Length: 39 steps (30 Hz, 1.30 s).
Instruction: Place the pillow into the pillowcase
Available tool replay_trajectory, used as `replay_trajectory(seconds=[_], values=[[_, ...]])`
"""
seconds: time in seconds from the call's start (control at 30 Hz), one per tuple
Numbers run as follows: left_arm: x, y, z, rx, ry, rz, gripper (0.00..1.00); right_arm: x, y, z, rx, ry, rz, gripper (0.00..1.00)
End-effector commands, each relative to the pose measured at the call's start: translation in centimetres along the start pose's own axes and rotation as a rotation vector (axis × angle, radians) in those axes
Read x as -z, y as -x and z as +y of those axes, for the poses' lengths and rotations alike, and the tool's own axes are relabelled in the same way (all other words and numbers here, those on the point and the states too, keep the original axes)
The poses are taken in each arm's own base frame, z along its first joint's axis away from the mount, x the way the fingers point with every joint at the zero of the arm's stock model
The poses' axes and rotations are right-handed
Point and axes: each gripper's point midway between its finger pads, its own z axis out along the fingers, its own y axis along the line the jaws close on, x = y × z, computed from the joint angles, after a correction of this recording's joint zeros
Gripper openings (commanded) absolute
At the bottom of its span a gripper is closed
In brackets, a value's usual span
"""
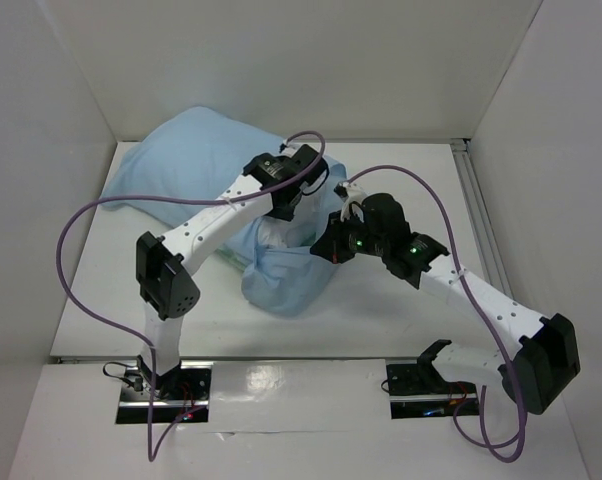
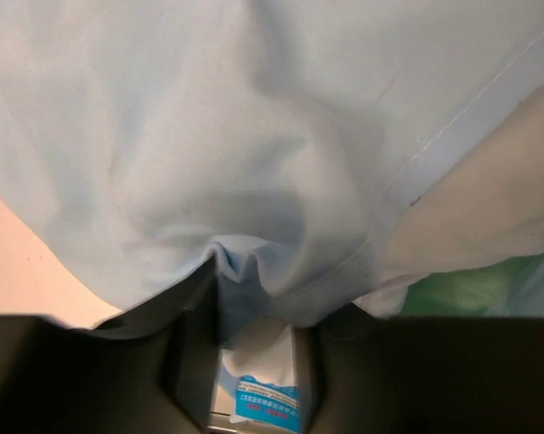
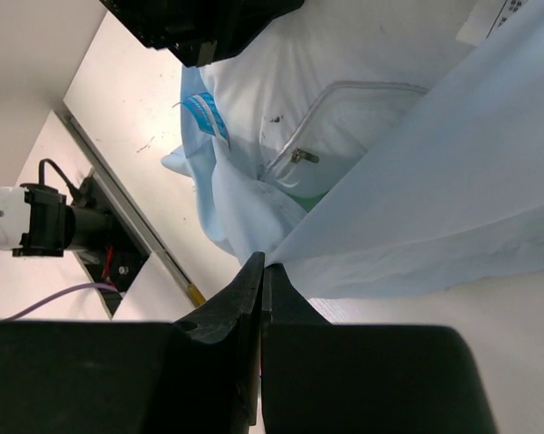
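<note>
The light blue pillowcase (image 1: 181, 160) lies bulging across the back left of the table, its mouth toward the centre. A strip of the white pillow (image 1: 274, 235) shows in that mouth. My left gripper (image 1: 286, 205) presses down there; in its wrist view the open fingers (image 2: 192, 362) are around a puckered fold of the pillowcase (image 2: 254, 136), with the pillow's labelled corner (image 2: 267, 402) underneath. My right gripper (image 1: 331, 245) is shut on the pillowcase hem (image 3: 453, 181), held taut. In the right wrist view the pillow (image 3: 344, 54), its zipper (image 3: 299, 155) and blue label (image 3: 204, 113) lie inside the mouth.
White walls close in the table on the left, back and right. A metal rail (image 1: 476, 200) runs along the right side. Purple cables (image 1: 81, 225) loop from both arms. The left arm's base (image 3: 46, 221) stands at the near edge.
</note>
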Motion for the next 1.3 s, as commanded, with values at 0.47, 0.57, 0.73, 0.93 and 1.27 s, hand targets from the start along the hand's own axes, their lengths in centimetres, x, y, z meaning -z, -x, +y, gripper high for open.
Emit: replay_trajectory(seconds=[0.47, 0.57, 0.73, 0.93, 1.27], values=[[6.4, 2.1, 2.9, 0.182, -0.42, -0.1, 0.67, 1.3, 4.7, 3.1, 0.067, 0.086, -0.102, 0.0], [5.4, 2.0, 3.2, 0.2, -0.427, -0.087, 0.66, 1.5, 5.6, 3.4, 0.085, 0.085, -0.125, 0.0], [1.3, -0.4, 0.6, 0.144, -0.462, 0.032, 0.64, 0.8, 7.2, 4.2, 0.12, 0.116, -0.14, 0.0], [-0.7, -0.4, 0.5, 0.19, -0.464, 0.082, 0.0, -2.0, 8.9, 5.9, 0.187, 0.166, -0.1, 0.0], [4.0, 4.3, 2.6, 0.315, -0.625, -0.08, 0.0, 0.3, 7.0, -5.4, -0.06, -0.25, -0.073, 0.85]])
